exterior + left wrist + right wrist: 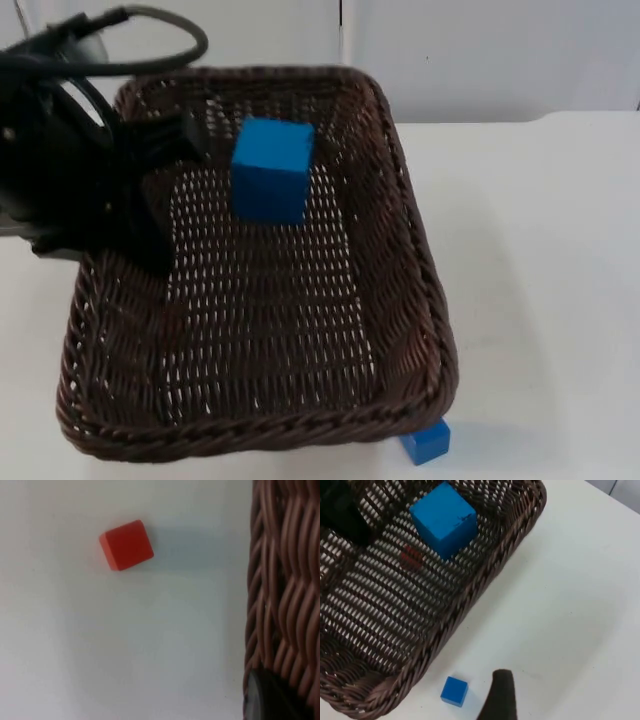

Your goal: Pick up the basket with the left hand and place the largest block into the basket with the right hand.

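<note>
your left gripper [175, 140] is clamped on the rim of the dark brown woven wicker basket [410, 250], held up. the large blue cube block [272, 168] already sits inside. you can't tell the right gripper's jaw state.

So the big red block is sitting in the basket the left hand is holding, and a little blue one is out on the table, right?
Not quite: the big block in the basket is blue, not red, as the top view shows. The left hand does hold the basket's rim, and the little blue block does sit on the table.
</note>
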{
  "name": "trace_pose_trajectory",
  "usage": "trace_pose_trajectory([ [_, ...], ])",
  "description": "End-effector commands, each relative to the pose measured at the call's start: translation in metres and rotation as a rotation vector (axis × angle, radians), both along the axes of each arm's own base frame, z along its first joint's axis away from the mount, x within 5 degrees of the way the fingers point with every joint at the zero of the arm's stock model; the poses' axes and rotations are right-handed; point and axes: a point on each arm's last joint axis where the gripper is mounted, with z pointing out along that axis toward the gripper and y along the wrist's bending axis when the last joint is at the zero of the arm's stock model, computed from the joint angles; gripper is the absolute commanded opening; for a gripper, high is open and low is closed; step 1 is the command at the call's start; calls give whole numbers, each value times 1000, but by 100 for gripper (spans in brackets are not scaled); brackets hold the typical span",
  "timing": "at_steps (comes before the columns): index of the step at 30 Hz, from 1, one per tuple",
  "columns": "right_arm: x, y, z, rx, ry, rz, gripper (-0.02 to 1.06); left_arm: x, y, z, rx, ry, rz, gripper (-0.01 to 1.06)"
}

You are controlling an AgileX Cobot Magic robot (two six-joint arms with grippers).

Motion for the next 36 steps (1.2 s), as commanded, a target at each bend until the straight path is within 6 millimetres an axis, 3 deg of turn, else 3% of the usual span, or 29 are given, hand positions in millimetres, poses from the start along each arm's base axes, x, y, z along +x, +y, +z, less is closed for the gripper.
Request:
trace_pose_trajectory([
  [1,-1,-2,3,23,-10,-13,67,6,-5,-4,-40,-10,4,0],
  [8,-1,-2,3,32,-3,-24,67,32,-16,-24,-62,18,-17,0],
  [18,-1,-2,3,26,-7,-23,67,96,-36,-52,-85,8,-15,0],
  [23,0,-2,4,27,-16,-23,67,114,-41,-70,-87,4,15,0],
  [28,0,-2,4,27,-18,-22,67,129,-42,-85,-71,-33,44,0],
  [36,0,-2,4,29,-21,-22,67,137,-43,-95,-74,-47,79,0],
])
